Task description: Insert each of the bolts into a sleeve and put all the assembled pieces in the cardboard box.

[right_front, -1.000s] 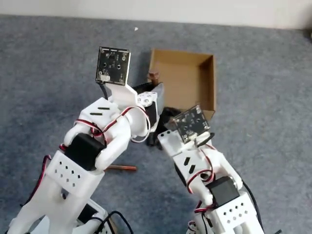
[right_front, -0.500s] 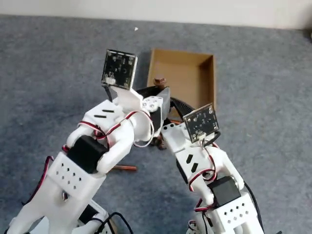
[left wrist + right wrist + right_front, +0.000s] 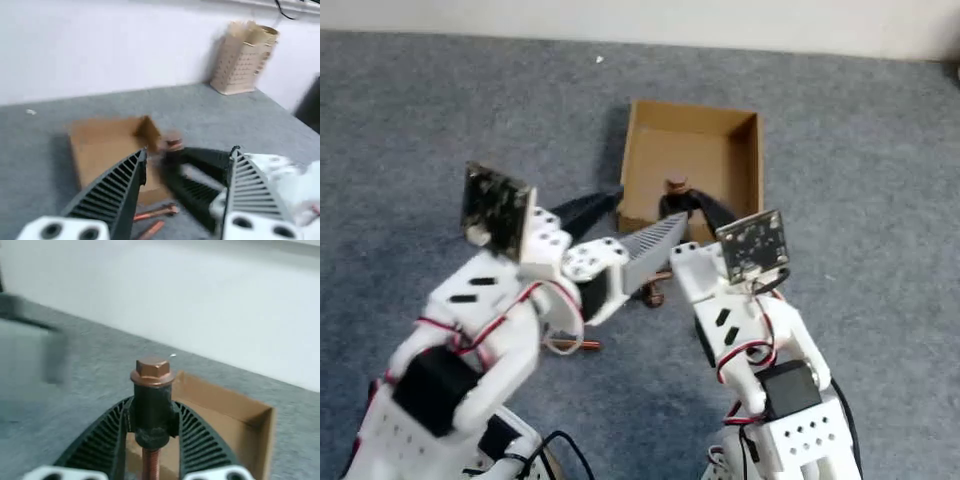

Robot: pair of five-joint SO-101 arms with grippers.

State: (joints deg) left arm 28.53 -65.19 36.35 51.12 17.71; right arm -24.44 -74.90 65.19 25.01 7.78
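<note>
My right gripper is shut on a black sleeve with a copper bolt pushed through it, head up. It holds the piece upright over the near part of the open cardboard box. The box lies just behind the piece in the right wrist view. My left gripper stands open beside the box's near left corner, with nothing between its fingers. Through its jaws I see the box and the right gripper with the bolt head.
Three loose copper bolts lie on the grey carpet in front of the box: two between the arms, another under the left arm. Two of them show as bolts in the left wrist view. A beige slotted basket stands by the wall.
My left gripper has let go, opened and risen a little. My right gripper has carried the sleeved bolt forward over the box.
</note>
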